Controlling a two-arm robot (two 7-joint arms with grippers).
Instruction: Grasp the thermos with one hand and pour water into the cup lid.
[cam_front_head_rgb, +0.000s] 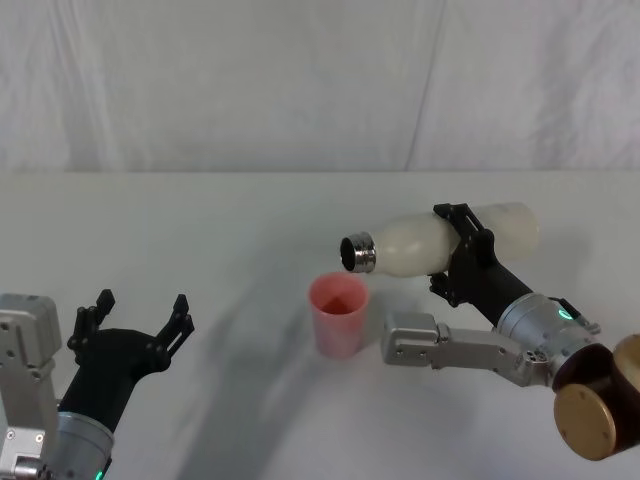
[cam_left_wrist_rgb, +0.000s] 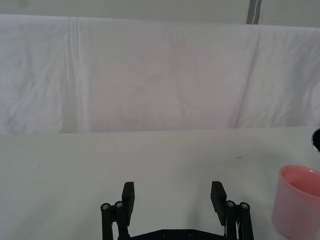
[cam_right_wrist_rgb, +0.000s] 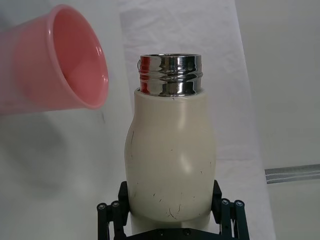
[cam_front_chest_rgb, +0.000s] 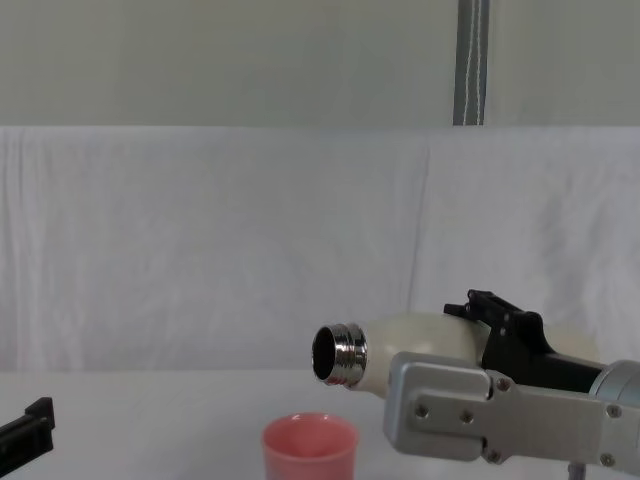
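Observation:
The cream-white thermos (cam_front_head_rgb: 430, 240) lies almost horizontal in the air, held around its body by my right gripper (cam_front_head_rgb: 465, 250). Its steel neck (cam_front_head_rgb: 357, 253) points left, just above and to the right of the pink cup lid (cam_front_head_rgb: 338, 315), which stands upright on the table. From the chest view the thermos (cam_front_chest_rgb: 415, 340) hovers above the cup lid (cam_front_chest_rgb: 310, 447). The right wrist view looks along the thermos (cam_right_wrist_rgb: 170, 160) with the cup lid (cam_right_wrist_rgb: 55, 85) to the left of its mouth. My left gripper (cam_front_head_rgb: 140, 320) rests open at the table's front left, far from both. No water stream is visible.
A white cloth forms the backdrop. In the left wrist view the left gripper (cam_left_wrist_rgb: 172, 197) faces bare table, with the cup lid (cam_left_wrist_rgb: 297, 202) at the edge of the frame.

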